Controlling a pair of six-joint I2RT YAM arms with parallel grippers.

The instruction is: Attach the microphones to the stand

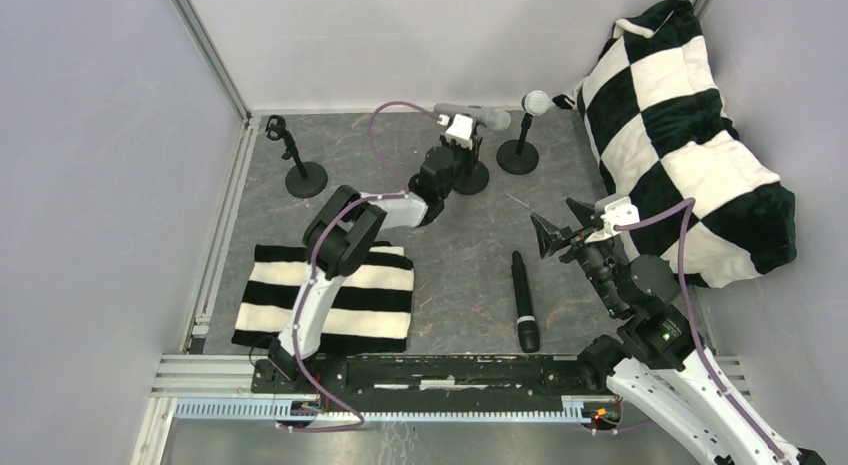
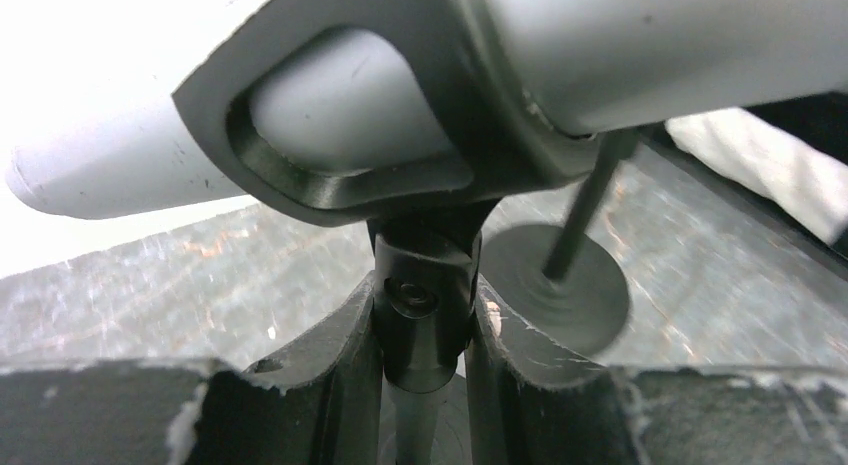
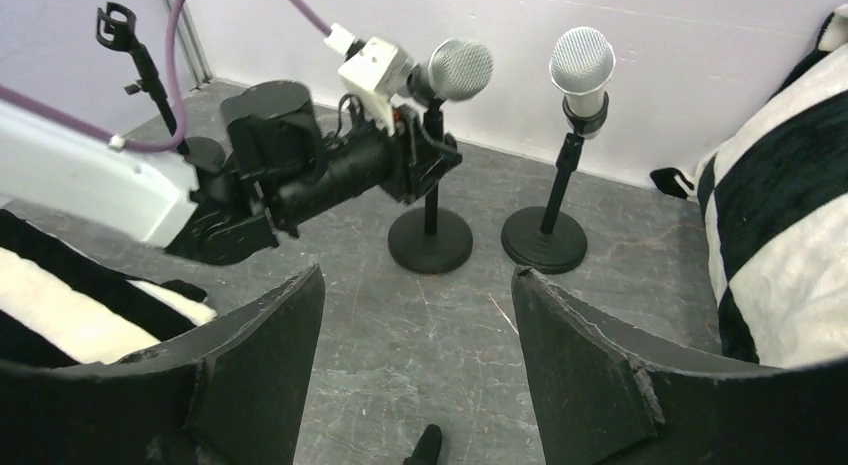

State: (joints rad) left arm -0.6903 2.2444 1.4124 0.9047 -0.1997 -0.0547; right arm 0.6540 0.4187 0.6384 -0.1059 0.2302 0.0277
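A silver-grey microphone (image 1: 478,115) lies level in the clip of the middle stand (image 1: 470,177). My left gripper (image 1: 455,157) is shut on that stand's black swivel joint (image 2: 425,315), just under the clip (image 2: 340,175) that carries the grey body (image 2: 650,45). A pale microphone (image 1: 537,103) stands upright in the right stand (image 1: 517,157). At back left stands a third stand (image 1: 300,167) with a bare clip. The black microphone (image 1: 524,302) lies flat on the table, its tip (image 3: 425,447) below my right gripper (image 3: 418,285). That gripper (image 1: 560,228) hovers open with nothing in it.
A black-and-white checkered cushion (image 1: 690,145) fills the right side, close to my right arm. A striped cloth (image 1: 330,295) lies at front left beneath the left arm. Grey walls close in the back and the left. A metal rail (image 1: 400,375) runs along the near edge.
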